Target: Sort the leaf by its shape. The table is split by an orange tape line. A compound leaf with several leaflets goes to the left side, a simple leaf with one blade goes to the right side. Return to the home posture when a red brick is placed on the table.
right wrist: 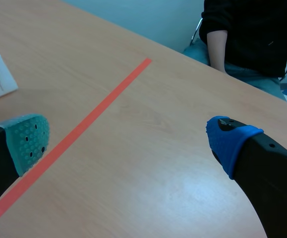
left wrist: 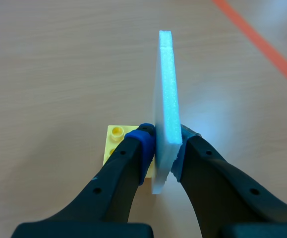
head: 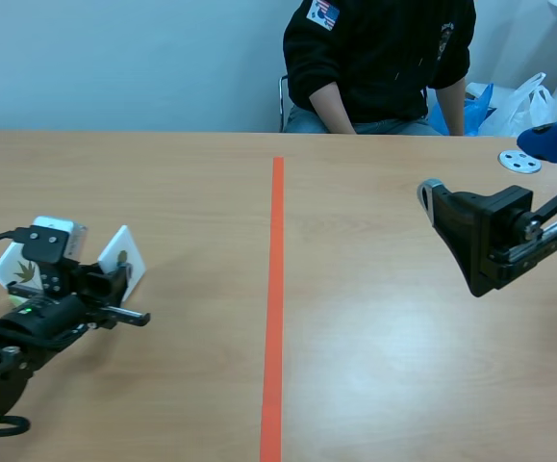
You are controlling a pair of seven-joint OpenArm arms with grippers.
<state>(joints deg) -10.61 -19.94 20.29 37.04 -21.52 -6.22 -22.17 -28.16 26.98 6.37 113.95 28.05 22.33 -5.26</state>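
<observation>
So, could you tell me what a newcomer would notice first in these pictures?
Probably the left pincer shut on a thin white foam card, held edge-on over a small yellow plastic brick. Next, the orange tape line splitting the wooden table, with the open right pincer over its right side.

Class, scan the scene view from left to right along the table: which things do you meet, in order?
A leaf card → white card gripped by the left end effector → orange tape line → open right end effector.
</observation>
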